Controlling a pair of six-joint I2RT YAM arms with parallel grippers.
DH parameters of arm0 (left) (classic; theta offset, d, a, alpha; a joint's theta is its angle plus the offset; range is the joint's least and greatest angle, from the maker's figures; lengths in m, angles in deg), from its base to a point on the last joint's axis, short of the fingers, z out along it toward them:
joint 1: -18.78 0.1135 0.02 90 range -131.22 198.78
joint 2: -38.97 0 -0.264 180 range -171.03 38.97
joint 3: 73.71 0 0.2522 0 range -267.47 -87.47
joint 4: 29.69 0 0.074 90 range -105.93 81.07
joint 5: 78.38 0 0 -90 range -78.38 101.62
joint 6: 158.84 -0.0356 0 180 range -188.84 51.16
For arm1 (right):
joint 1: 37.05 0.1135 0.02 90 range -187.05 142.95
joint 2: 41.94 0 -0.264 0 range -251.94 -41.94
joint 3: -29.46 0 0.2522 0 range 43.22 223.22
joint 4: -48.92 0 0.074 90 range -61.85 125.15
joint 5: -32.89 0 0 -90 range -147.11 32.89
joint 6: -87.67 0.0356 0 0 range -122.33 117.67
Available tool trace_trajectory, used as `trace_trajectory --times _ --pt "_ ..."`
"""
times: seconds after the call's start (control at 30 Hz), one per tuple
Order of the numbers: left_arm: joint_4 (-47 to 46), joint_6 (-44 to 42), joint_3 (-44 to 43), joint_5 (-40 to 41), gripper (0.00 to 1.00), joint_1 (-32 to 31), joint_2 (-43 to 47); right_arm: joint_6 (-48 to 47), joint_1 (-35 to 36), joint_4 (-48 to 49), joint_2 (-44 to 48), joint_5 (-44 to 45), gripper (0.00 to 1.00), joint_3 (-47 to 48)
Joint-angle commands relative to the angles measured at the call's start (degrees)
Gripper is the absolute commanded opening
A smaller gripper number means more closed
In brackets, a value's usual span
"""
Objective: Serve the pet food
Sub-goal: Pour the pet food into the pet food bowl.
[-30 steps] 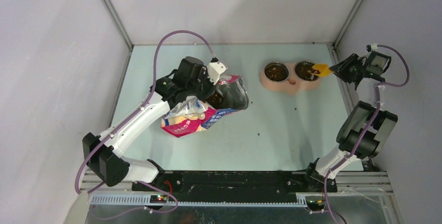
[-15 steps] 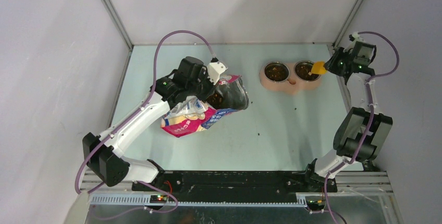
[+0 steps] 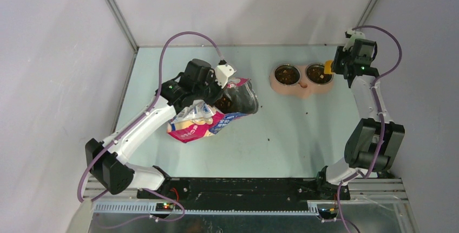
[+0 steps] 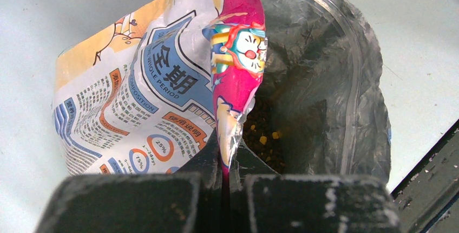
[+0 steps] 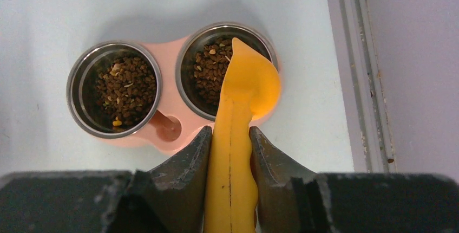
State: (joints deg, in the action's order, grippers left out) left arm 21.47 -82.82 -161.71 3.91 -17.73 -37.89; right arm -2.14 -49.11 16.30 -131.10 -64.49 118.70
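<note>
Pet food [image 5: 125, 85] partly fills both steel bowls [image 5: 76, 81] of the pink feeder [image 5: 169, 54]; more seems to lie inside the bag [image 4: 135, 103]. The right gripper [image 5: 230, 135] clamps the yellow scoop [image 5: 249, 81] over the right-hand bowl. The left gripper [image 4: 224, 151] is pinched tight on the bag's torn rim.

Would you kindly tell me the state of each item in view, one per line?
bag: open, held by its rim.
pet food: partly fills both sides of the feeder.
feeder: upright, partly full.
scoop: turned on edge above the feeder.
left tool: shut on the bag's rim.
right tool: shut on the scoop's handle.
</note>
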Motion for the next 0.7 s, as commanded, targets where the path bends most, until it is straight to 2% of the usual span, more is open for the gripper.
trace_trajectory --times 0.0,0.27,0.67 --pt "-3.1 0.3 -0.1 -3.2 0.0 -0.6 2.9 -1.0 0.4 1.3 2.1 0.6 0.0 2.7" --pt "-3.1 0.4 -0.1 -3.4 0.0 -0.7 2.9 1.1 0.3 0.2 3.8 0.1 0.0 2.7" --pt "-3.1 0.5 -0.3 -3.4 0.0 -0.7 2.8 21.2 -8.8 0.3 8.0 -25.3 0.0 2.7"
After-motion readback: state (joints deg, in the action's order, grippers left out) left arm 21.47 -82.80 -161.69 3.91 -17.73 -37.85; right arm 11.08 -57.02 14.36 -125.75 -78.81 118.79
